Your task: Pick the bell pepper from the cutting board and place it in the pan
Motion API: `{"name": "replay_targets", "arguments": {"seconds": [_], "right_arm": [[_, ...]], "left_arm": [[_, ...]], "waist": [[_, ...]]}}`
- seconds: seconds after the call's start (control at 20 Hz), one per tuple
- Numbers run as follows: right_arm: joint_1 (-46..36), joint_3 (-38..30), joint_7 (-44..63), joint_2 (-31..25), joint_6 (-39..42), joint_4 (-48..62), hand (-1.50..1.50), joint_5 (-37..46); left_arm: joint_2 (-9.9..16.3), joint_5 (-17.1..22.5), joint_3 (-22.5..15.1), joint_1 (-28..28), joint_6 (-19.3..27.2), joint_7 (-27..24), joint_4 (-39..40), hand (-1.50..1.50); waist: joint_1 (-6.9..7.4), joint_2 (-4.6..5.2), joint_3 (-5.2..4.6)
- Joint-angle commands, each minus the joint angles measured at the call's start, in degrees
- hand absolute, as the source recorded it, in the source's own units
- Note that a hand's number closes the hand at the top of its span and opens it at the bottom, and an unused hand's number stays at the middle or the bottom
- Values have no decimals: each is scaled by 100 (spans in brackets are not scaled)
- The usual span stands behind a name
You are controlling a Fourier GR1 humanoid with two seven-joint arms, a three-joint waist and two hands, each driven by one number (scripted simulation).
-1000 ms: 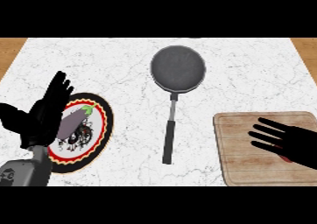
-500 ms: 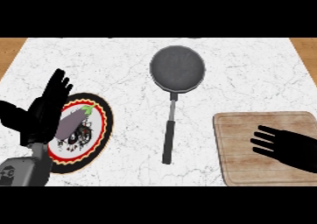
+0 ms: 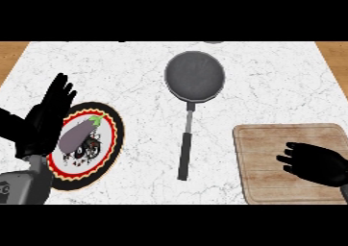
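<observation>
Bell pepper – not visible, so position and axis unreadable. Right hand (image 3: 315, 164) over cutting board (image 3: 266, 144), lower than 1.0 s ago – grip state unreadable. Pan (image 3: 194, 76) unmoved, handle toward robot. Left hand (image 3: 42, 120) open, resting beside plate (image 3: 109, 144) with eggplant (image 3: 77, 135).

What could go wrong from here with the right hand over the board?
1. The right hand is curled over the cutting board, and no bell pepper shows; if it is not under the fingers, the grasp closes on nothing.
2. The pan has a long handle lying between board and plate; a low carry could knock it.
3. The eggplant on the plate could be mistaken for the target.
</observation>
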Motion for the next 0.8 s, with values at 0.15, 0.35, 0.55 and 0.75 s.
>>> {"name": "replay_targets", "arguments": {"seconds": [0.15, 0.35, 0.55, 0.75], "right_arm": [[14, -108, -718, -163, 427, -351, 150, -715], [-350, -95, 1463, 1439, 1454, -153, 150, -717], [-147, -744, 2783, 2293, 1664, 124, 150, -973], [-674, -960, 4147, 3064, 1689, -363, 150, -628]], "left_arm": [[-16, -69, 9, 253, -54, 29, -283, 0], [-88, -133, -96, -15, 18, 69, -152, 0], [-113, -156, -66, 86, 80, 23, -140, 0], [-84, -145, -86, 59, 43, 98, -137, 0]], "waist": [[-17, 32, 64], [66, 39, 46], [-52, 90, 55], [62, -47, 30]]}}
